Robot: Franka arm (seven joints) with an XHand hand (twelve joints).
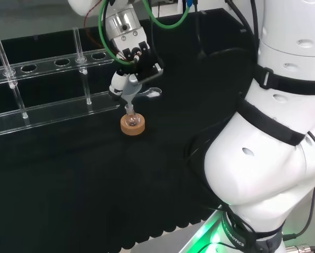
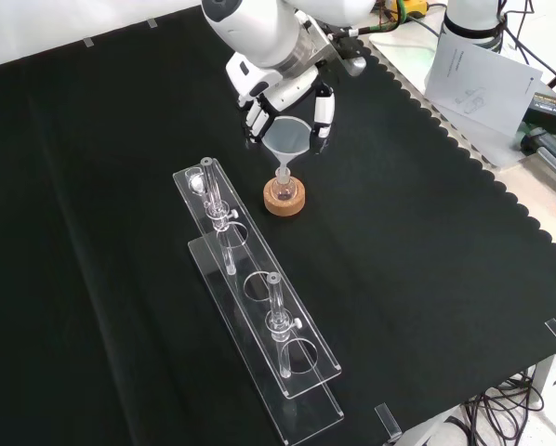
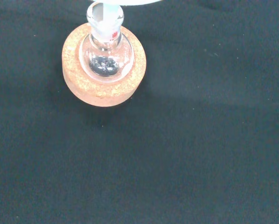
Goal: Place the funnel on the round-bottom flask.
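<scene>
At upper centre of the front view, our hand (image 2: 283, 88) pinches the light, brittle-looking funnel (image 2: 287, 139) by its rim, stem over the flask (image 2: 283, 185).

Above the cork ring (image 3: 102, 70), the funnel (image 3: 125, 1) is being cut off, and the flask (image 3: 104, 53) mouth is perhaps being hidden.

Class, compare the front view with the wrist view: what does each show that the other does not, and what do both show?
Front view alone: the hand with fingers around the funnel, its stem at the flask's neck, plus a clear rack.
Wrist view alone: the flask's round belly seated in the ring, seen close.
Both: the flask on its cork ring on black cloth.
</scene>
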